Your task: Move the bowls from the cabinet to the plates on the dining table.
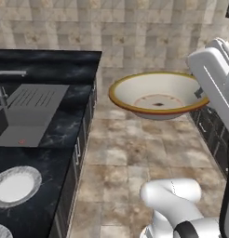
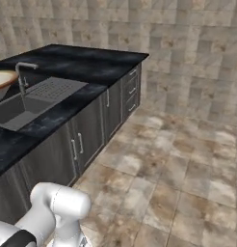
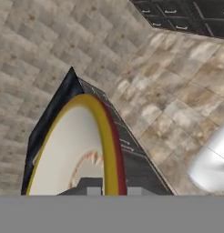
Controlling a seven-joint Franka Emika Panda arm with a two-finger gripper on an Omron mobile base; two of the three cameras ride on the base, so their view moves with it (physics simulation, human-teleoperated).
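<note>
Light is even and flat across all 3 views, with no clear source and no hard shadows. The black countertop (image 1: 46, 62) shows only a faint sheen around the sink (image 1: 30, 114), no glare. The cream bowl (image 1: 156, 95) is evenly lit, its inside slightly shaded toward the near rim. Everything looks soft and low in resolution; floor tiles (image 2: 188, 159) beyond the countertop smear together. In the hand view the bowl's rim (image 3: 107, 136) is blurred and stretched.
</note>
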